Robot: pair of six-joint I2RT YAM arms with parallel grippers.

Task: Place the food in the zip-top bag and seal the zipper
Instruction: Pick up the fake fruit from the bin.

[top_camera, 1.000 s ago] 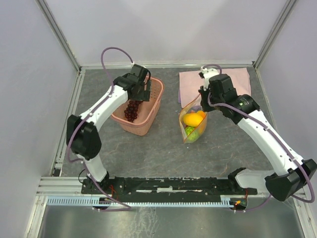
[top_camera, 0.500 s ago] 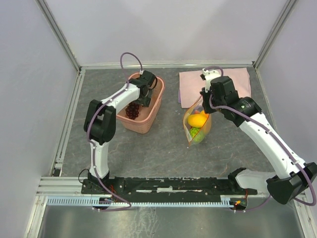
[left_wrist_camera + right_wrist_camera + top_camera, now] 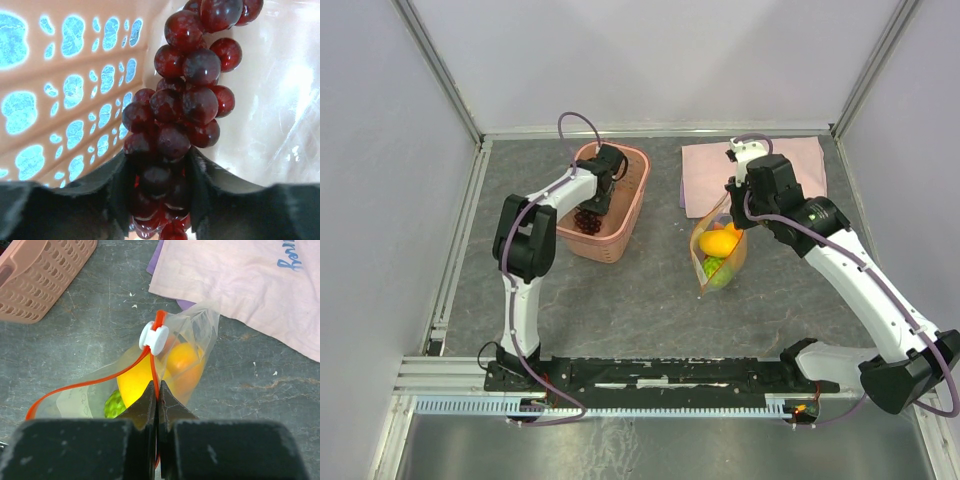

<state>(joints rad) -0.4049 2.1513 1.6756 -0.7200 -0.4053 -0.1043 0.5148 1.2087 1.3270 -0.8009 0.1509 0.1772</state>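
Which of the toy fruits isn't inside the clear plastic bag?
The dark red grape bunch: it is inside the pink perforated basket, in the left pincer, while the others sit in the bag.

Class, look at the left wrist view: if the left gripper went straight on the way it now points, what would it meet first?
The grapes, already between the fingers of the left gripper. Beyond them, probably the inside of the pink basket, though depth is unclear.

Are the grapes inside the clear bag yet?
No, the grapes are between the fingers of the left gripper, inside the pink basket.
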